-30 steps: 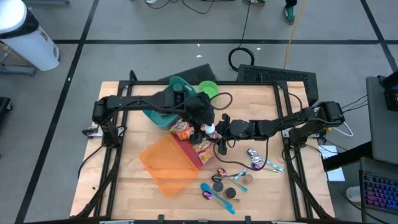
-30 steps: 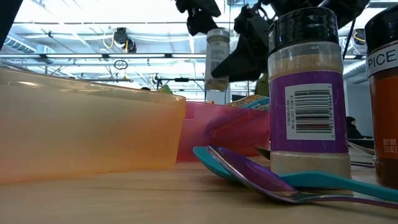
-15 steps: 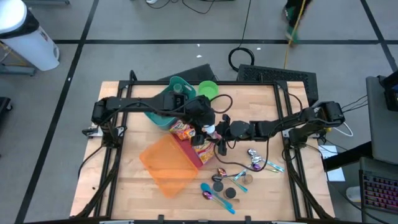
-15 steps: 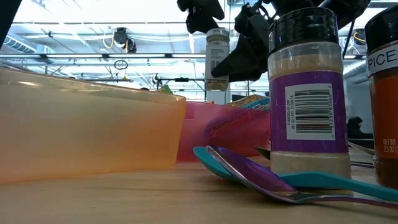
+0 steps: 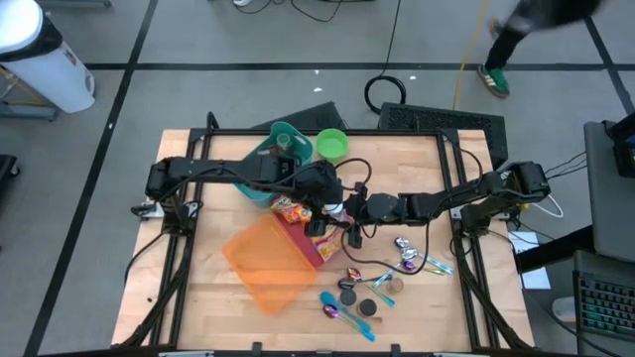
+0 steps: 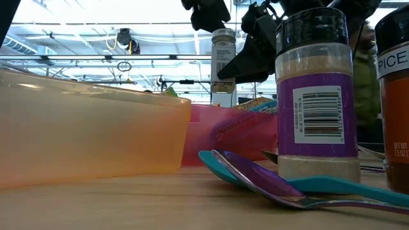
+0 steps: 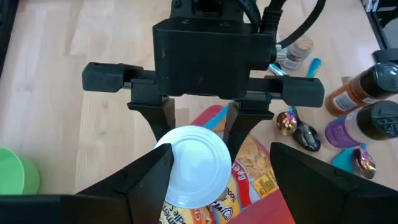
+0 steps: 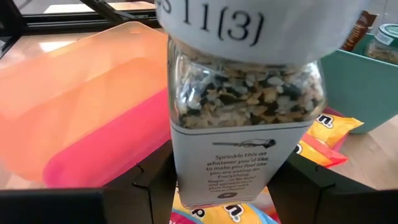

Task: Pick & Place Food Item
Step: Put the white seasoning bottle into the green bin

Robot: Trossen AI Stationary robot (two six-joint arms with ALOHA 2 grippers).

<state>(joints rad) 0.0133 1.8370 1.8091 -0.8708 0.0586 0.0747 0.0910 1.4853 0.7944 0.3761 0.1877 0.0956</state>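
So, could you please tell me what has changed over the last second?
The left gripper has shifted slightly, jaws open around the spice jar. A person has walked across the floor beyond the table. The right gripper still holds the jar above the pink box; nothing was let go.

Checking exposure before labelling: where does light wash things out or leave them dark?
Low view: bright ceiling lights backlight the raised seasoning jar. High view: table evenly lit. Right wrist view: orange tub glows without glare.
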